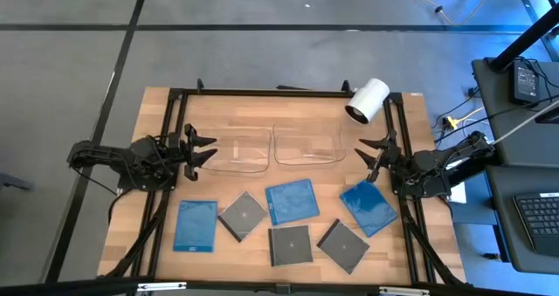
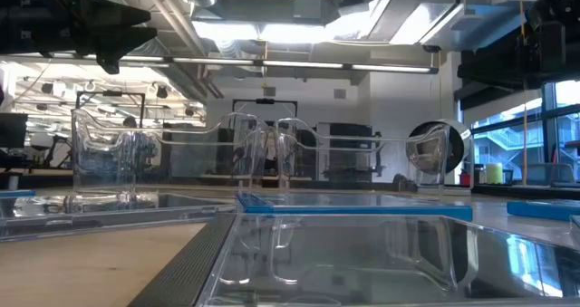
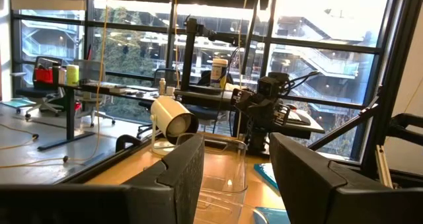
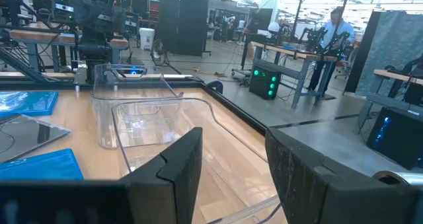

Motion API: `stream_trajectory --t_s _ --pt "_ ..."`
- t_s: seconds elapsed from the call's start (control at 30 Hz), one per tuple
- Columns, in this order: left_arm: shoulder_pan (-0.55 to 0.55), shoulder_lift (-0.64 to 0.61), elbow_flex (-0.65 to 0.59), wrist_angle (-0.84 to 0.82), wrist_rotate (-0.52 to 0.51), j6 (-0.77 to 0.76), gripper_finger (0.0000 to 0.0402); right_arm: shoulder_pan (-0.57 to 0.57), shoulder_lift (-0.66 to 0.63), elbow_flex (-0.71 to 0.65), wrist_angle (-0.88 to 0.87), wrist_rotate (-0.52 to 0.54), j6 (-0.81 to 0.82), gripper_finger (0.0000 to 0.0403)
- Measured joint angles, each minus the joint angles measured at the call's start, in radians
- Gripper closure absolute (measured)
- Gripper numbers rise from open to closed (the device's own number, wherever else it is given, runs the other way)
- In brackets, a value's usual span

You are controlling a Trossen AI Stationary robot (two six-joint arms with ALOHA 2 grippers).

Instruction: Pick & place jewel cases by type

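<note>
Several jewel cases lie flat on the near half of the wooden table. Three are blue: one at the left, one in the middle and one at the right. Three are dark grey. My left gripper waits open at the table's left edge, above the surface. My right gripper waits open at the right edge, just beyond the right blue case. Neither has anything between its fingers.
Two clear deep bins stand side by side at the middle of the table, between the grippers. A white cylindrical lamp sits at the far right corner. A black frame runs along the table's edges.
</note>
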Motion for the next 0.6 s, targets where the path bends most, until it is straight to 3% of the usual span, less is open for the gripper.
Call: stream_trajectory --t_s 0.6 --pt "0.000 0.000 0.000 0.000 0.000 0.000 0.0233 0.000 0.000 0.000 0.000 -0.051 0.076 0.0233"
